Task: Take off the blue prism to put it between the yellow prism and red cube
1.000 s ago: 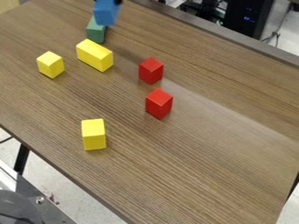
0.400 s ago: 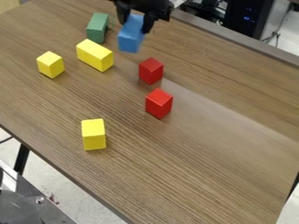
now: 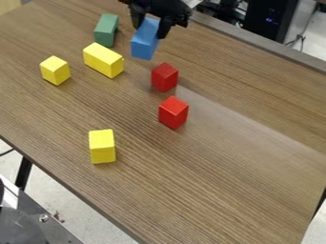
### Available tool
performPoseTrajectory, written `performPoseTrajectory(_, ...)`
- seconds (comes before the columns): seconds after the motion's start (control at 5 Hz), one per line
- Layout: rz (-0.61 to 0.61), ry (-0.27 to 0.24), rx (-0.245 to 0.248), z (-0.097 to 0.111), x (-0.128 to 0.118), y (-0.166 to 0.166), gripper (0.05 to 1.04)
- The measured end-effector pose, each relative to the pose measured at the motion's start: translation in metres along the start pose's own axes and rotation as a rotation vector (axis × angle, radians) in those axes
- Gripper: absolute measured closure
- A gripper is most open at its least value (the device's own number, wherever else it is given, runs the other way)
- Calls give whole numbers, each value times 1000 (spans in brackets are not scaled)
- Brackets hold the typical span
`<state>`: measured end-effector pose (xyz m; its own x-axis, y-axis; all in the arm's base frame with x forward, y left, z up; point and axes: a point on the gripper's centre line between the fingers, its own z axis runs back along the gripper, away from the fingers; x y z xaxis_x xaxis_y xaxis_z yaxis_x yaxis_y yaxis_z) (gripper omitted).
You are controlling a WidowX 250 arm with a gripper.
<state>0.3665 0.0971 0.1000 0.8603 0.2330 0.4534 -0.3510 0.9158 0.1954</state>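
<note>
We see soft, fairly bright light, with pale glare on the brown wood-grain tabletop (image 3: 210, 190) right of the nearer red block (image 3: 173, 113).

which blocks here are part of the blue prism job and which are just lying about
Part of the job:
- blue prism, held in the gripper
- long yellow prism
- upper red cube, likely the one meant

Just lying about:
- green block
- lower red block
- two other yellow blocks
</note>
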Motion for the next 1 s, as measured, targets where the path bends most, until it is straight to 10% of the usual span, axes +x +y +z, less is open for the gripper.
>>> performPoseTrajectory(1.0,-123,32,-35,-49,-7,-13,534)
